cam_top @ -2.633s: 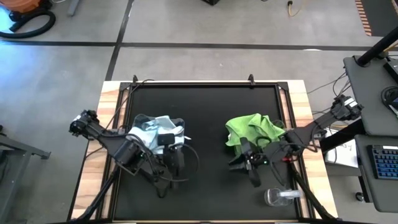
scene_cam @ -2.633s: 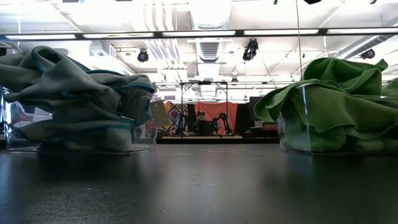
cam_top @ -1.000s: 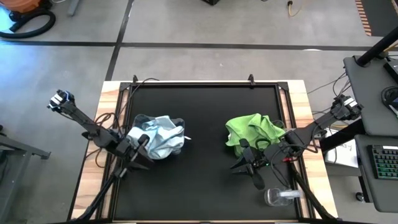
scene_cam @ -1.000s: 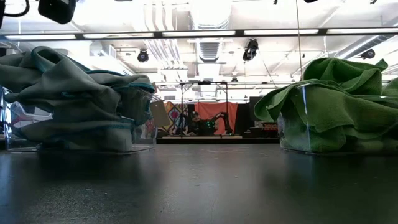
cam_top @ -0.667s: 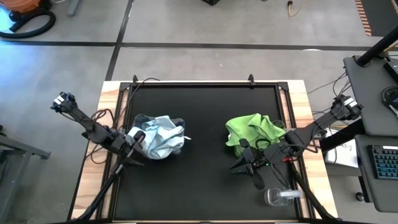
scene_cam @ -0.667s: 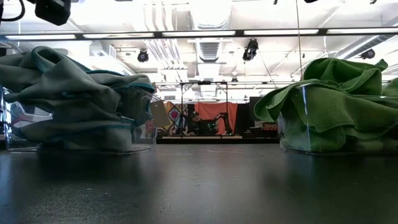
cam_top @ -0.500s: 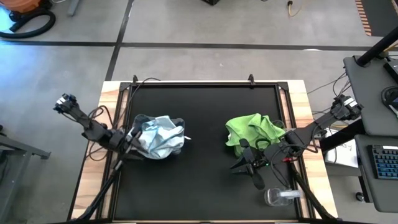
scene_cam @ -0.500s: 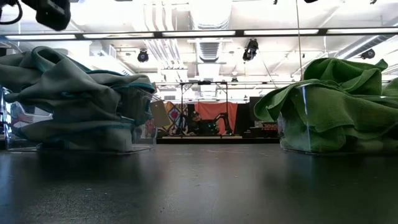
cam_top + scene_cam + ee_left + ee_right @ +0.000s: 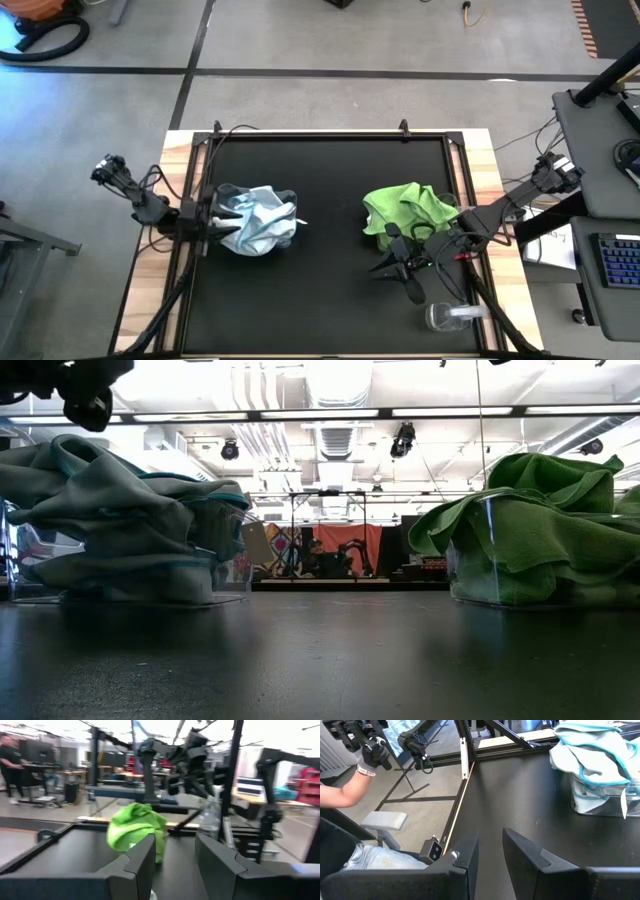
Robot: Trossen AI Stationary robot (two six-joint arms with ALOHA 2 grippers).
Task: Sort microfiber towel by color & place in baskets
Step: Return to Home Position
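Observation:
Pale blue towels (image 9: 255,220) are heaped in a clear basket (image 9: 225,575) at the table's left. They also show in the low view (image 9: 130,520) and the right wrist view (image 9: 600,765). Lime green towels (image 9: 405,212) fill and overhang the other clear basket (image 9: 480,550) at the right, and also show in the left wrist view (image 9: 137,827). My left gripper (image 9: 218,222) is open and empty, held above the left side of the blue heap (image 9: 172,855). My right gripper (image 9: 385,266) is open and empty over the mat just nearer than the green basket (image 9: 490,852).
A small clear round container with a white part (image 9: 450,316) lies near the table's front right corner. A person's gloved hand (image 9: 367,757) and knee show beyond the table's front edge. Bare black mat (image 9: 330,220) lies between the two baskets.
My left arm has drawn back toward the table's left edge, and its gripper has gone from the near right corner of the blue basket to that basket's left side. In the low view it has come down a little. The towels have not moved.

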